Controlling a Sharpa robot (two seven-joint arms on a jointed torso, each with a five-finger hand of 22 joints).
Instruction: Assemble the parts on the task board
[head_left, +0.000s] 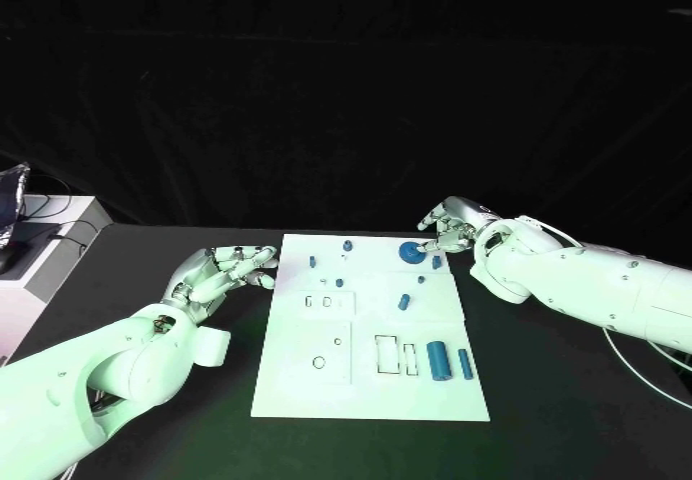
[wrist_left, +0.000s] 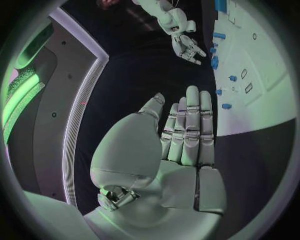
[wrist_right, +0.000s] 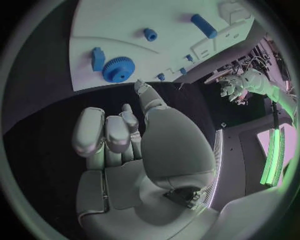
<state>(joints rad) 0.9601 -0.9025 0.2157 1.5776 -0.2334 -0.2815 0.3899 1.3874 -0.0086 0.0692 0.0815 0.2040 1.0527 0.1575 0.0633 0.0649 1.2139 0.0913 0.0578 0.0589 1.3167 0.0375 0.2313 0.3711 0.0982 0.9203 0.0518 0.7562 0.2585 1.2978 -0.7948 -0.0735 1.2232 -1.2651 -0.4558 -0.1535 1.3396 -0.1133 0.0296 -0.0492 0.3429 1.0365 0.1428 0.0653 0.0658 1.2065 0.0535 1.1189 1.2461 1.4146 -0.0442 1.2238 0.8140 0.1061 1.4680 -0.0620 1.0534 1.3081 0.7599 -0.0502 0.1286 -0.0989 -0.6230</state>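
The white task board lies in the middle of the black table. A blue gear sits at its far right corner, with a small blue block beside it. My right hand hovers just past that corner, fingers bent, thumb reaching toward the gear, nothing in its grasp. The right hand is over the table, its fingertips over the board's edge. My left hand is off the board's left side, part open with fingers slightly curled, holding nothing. Two blue cylinders lie on the near right of the board.
Small blue pegs and empty slots are scattered over the board. A white cabinet with cables stands at the table's far left. Bare black table lies on both sides of the board.
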